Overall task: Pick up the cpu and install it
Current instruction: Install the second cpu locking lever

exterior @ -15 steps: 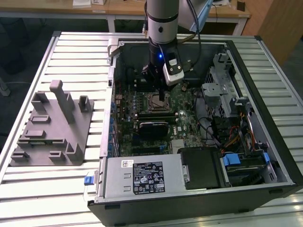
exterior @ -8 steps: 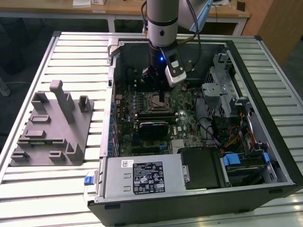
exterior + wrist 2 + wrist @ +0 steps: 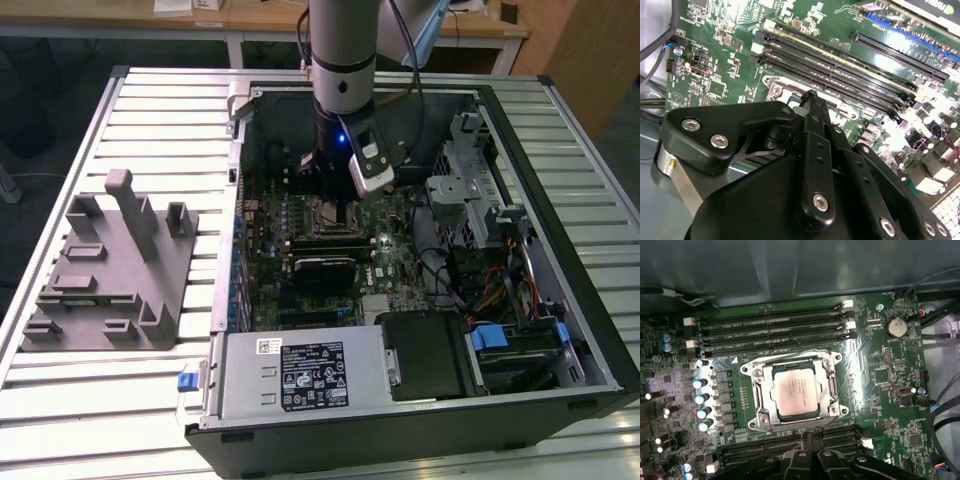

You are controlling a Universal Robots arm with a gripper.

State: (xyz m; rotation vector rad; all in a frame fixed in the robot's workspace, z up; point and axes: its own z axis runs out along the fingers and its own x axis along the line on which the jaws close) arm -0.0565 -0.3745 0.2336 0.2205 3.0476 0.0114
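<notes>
cpu [image 3: 796,391] sits seated in its socket [image 3: 795,390], flat for contact; gripper [image 3: 812,440] hovers at its 6 o'clock, claw state cannot be told.

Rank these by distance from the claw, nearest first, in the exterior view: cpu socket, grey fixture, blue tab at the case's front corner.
1. cpu socket: on the motherboard, just below the claw.
2. grey fixture: outside the case, on the table toward the exterior view's left.
3. blue tab: at the case's near corner, lower left, farthest.
</notes>
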